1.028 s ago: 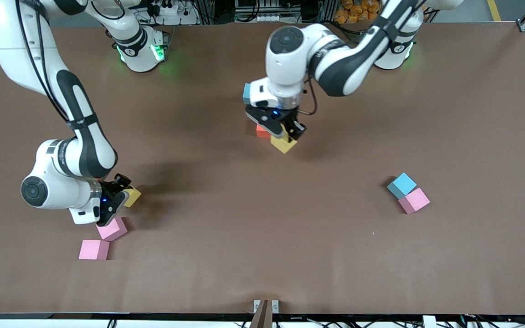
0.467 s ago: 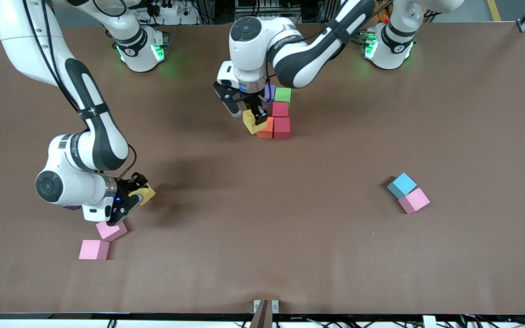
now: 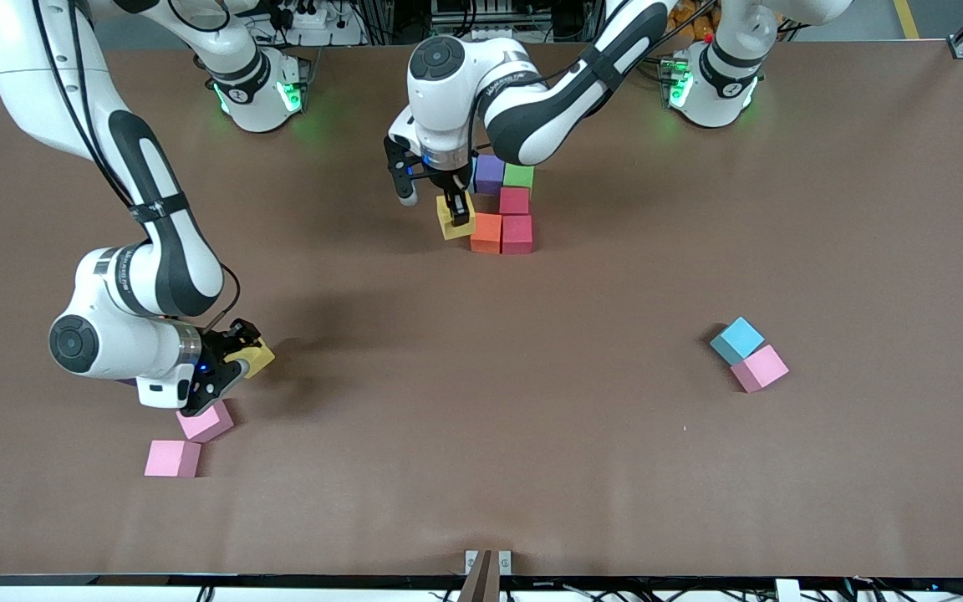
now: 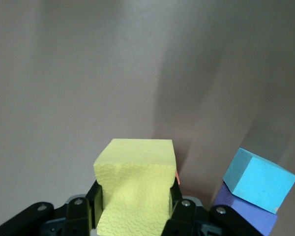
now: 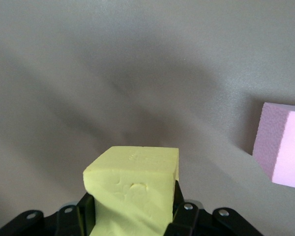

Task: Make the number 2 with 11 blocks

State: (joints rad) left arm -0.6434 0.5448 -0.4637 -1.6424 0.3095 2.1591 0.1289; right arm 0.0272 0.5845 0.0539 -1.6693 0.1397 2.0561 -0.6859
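Beside orange block (image 3: 486, 232), left-held yellow block (image 3: 455, 219).

Partial number 2 (image 3: 505, 209) mid-table near the bases: purple blk (image 3: 490, 173) + green blk (image 3: 519, 176) side by side, crimson blk (image 3: 514, 201) just nearer cam, then orange blk (image 3: 486, 233) + 2nd crimson blk (image 3: 517, 234) in nearest row, all touching. Yellow blk (image 3: 454, 219) tilted, beside orange. 2nd yellow blk (image 3: 252, 359) toward right arm's end; two pink blks (image 3: 205, 422) (image 3: 172, 458) nearer cam. Light blue blk (image 3: 736, 339) touching pink blk (image 3: 759, 368) toward left arm's end.
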